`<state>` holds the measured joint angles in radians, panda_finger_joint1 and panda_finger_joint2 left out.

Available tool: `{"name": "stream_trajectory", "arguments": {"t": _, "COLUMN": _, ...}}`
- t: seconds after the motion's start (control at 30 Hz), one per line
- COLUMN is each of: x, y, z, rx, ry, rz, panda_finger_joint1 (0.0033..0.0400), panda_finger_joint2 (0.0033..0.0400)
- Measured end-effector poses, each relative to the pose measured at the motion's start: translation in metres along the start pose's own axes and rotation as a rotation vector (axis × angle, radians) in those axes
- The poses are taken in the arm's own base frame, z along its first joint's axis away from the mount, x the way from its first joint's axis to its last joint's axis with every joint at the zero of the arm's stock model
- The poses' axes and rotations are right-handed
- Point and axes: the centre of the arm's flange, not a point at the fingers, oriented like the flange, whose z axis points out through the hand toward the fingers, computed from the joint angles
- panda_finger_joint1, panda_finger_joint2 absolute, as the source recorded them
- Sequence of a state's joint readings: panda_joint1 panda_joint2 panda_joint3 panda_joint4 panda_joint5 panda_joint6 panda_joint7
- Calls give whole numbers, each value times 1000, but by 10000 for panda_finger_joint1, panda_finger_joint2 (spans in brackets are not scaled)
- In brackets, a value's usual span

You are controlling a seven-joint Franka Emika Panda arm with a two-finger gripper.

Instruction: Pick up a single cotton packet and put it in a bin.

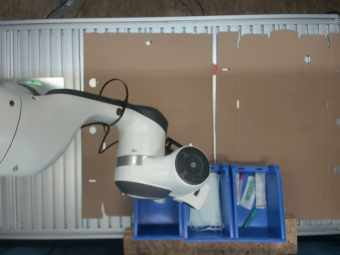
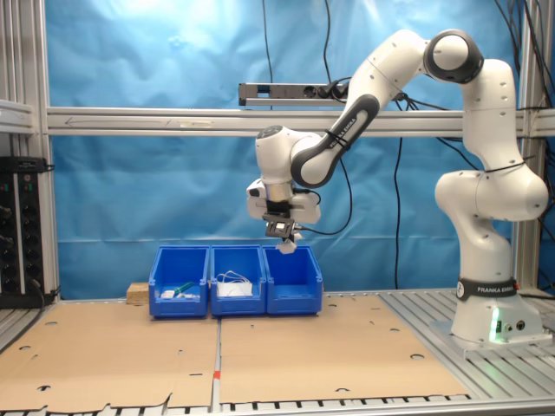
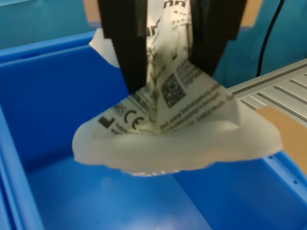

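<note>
1. The cotton packet is seen in the wrist view pinched between the two black fingers, which are clamped on its upper part; the lower part hangs free below the fingertips and flares out, bent and crumpled (print on it is clear, with a CE mark and a QR code).
2. In the second exterior view the gripper points down with the packet dangling from it, held in the air above the row of bins and touching none of them.
3. Three blue bins are lined up side by side on the cardboard-covered surface. The packet hangs over the end bin at the second exterior view's right; in the wrist view that bin's blue floor is seen directly under the packet.
4. In the first exterior view the packet is partly visible under the wrist, over the end bin.
5. The middle bin holds a pale-green face mask; the far bin holds long narrow white-and-green packets.
6. The arm base is mounted at the second exterior view's right, well apart from the bins.
</note>
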<state>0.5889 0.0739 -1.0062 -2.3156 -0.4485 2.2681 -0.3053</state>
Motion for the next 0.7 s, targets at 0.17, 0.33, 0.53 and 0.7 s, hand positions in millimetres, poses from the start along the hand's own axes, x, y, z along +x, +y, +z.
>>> {"name": "stream_trajectory", "arguments": {"t": 0.17, "x": -6, "y": 2, "z": 2, "rx": -2, "ry": -2, "rz": -8, "panda_finger_joint1": 59, "panda_finger_joint2": 59}}
{"name": "stream_trajectory", "arguments": {"t": 0.33, "x": -9, "y": 4, "z": 1, "rx": -2, "ry": 5, "rz": -11, "panda_finger_joint1": 59, "panda_finger_joint2": 59}}
{"name": "stream_trajectory", "arguments": {"t": 0.53, "x": -11, "y": 6, "z": -1, "rx": -3, "ry": 10, "rz": -12, "panda_finger_joint1": 59, "panda_finger_joint2": 59}}
{"name": "stream_trajectory", "arguments": {"t": 0.7, "x": -11, "y": 6, "z": -2, "rx": -7, "ry": 11, "rz": -16, "panda_finger_joint1": 59, "panda_finger_joint2": 59}}
